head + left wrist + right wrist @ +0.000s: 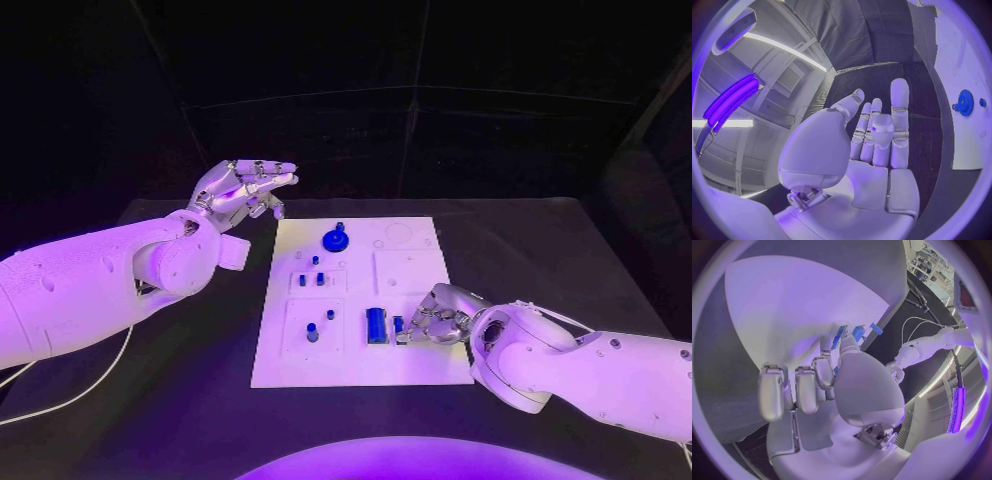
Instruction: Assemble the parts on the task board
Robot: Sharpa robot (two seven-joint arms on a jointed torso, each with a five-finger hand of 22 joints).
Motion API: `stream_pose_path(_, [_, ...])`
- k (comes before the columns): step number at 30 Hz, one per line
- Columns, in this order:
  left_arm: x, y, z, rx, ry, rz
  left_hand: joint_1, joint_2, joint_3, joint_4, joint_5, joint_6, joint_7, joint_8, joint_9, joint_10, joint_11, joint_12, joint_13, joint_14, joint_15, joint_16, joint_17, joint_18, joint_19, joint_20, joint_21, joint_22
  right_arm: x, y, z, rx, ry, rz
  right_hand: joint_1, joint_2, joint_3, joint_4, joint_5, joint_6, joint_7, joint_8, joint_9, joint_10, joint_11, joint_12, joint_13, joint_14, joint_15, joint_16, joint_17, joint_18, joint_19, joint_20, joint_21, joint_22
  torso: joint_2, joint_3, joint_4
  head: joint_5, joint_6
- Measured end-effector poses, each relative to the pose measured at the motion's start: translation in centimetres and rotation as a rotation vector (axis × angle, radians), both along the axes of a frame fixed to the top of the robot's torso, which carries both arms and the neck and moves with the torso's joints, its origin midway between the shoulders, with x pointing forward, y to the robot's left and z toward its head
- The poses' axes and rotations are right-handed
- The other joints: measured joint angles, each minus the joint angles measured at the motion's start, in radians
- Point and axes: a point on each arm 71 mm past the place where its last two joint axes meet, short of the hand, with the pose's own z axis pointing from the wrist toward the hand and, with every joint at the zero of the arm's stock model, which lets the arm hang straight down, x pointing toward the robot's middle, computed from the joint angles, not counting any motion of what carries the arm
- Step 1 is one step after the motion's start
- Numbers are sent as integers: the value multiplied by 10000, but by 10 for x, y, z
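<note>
On the near right part of the task board (361, 300), the right hand (433, 318) is closed near a small blue part (398, 325) beside a taller blue block (376, 325). A tilt could jam it or nudge that block. The board's near edge is close. The left hand (242, 188) hovers wide, empty, over the counter (577, 250), where room is free.

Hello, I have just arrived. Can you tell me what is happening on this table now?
A two-armed robot is assembling small blue parts on a white task board in the middle of a black table. The right robot hand is down at the board's near right side, its fingers at a small blue part beside a taller blue block; a firm grip cannot be confirmed. The left robot hand is raised off the board's far left corner, open and empty. A round blue gear sits near the far edge.
</note>
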Motion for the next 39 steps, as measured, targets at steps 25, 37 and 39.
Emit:
stream_pose_path(25, [20,2,-19,215,352,735,-252,-14,-756,414,0,-342,148,-210,-21,-291,363,-315,-25,-4221,817,-6359,-5047,-2,-3798,714,-3616,-2245,114,-55,49,6209,-1383,-1204,2427,834,-184,-983,-494,-1970,1093,-802,-1138,-4078,1341,-10136,-9063,-4295,1790,-11673,-9925,1331,-6355,1590,-10959,-7031,-551,-139,-9,-333,1100])
stream_pose_path(37, [44,-1,-37,333,568,1731,-573,453,-1706,538,-80,-1096,-100,-400,-134,-1339,671,-1090,-142,-4437,1304,-9972,-6743,96,-5188,1428,-5310,-4231,164,-61,60,8489,-2310,-1630,1282,1271,-96,-2029,-360,-2283,1094,-954,-2280,-4002,1435,-11243,-12196,-3902,1836,-13868,-12030,1329,-5454,1719,-13165,-9371,-777,-129,-69,-276,1631])
stream_pose_path(39, [43,-1,-38,325,593,1714,-1516,540,-1827,555,-207,-1780,-217,-549,-274,-2061,542,-1226,-278,-5114,1196,-10152,-6944,84,-5733,1247,-5451,-4436,163,-61,59,8489,-2279,-1640,219,1187,39,-2063,-474,-2951,959,-1094,-2375,-4760,1330,-11390,-12401,-4688,1756,-14061,-12113,1330,-6125,1563,-13310,-9646,-776,-128,-69,-270,1625])
